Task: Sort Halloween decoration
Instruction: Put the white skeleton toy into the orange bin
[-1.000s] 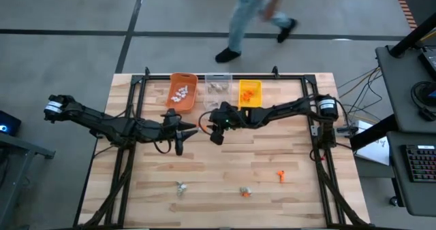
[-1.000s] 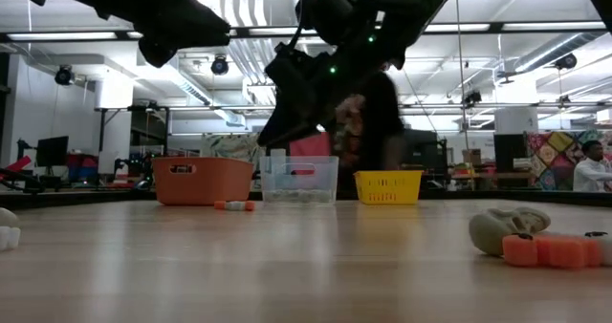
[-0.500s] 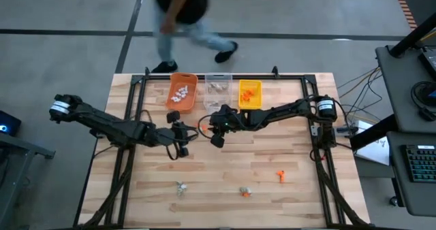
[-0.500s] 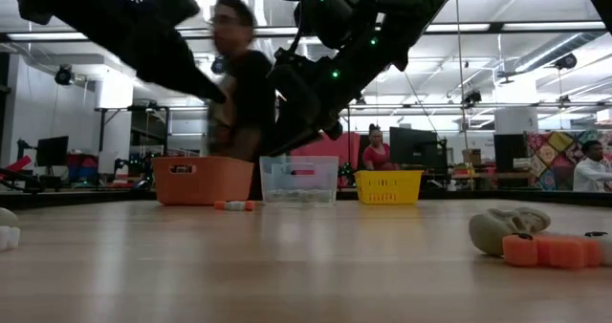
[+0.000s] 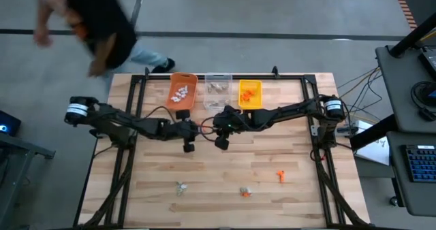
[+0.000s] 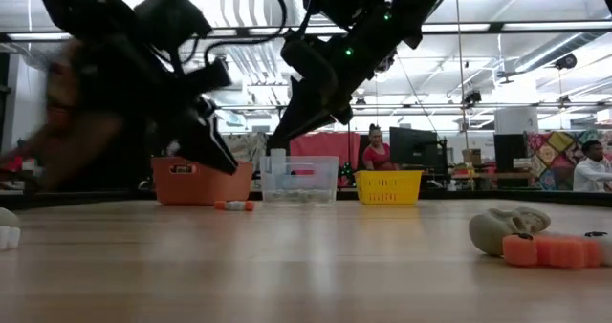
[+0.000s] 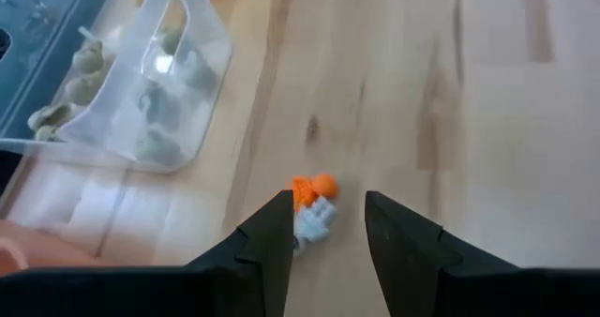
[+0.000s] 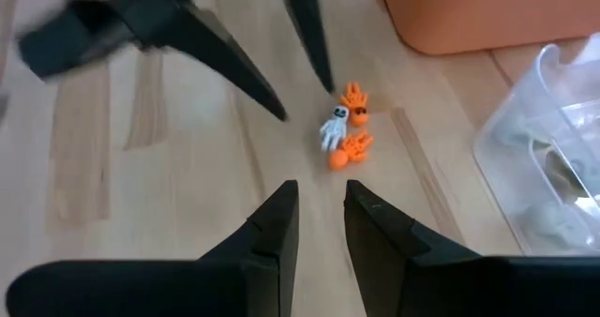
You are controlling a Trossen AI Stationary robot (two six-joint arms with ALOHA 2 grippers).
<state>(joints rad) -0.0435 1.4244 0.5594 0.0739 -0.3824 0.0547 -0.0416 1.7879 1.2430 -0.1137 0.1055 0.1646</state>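
in front of the bins, two grippers meeting over a tiny cluster

near the back of the wooden table, just in front of the three bins, both arms are reaching in toward the middle. the left gripper is hanging low over the wood with its two fingers spread, and between the tips a small white-and-orange trinket is lying on the table, not pinched. from the right wrist camera the same little cluster is showing as a white skeleton-like figure with two orange pieces touching it, and the left gripper's dark fingers are pointing down right beside it. the right gripper is hovering close by with its fingers parted and nothing between them.

from above, the left gripper and the right gripper are sitting near each other, just in front of the orange bin and the clear bin. white pieces are lying in the orange bin, grey-tan ones in the clear bin, and orange ones in the yellow bin.

well apart from all this, along the front of the table, three more trinkets are waiting: a pale one, a mixed orange and tan one, and an orange one. in the low view the tan skull-like piece and its orange neighbour are looming large at the near edge.

a person is walking past behind the table, blurred.
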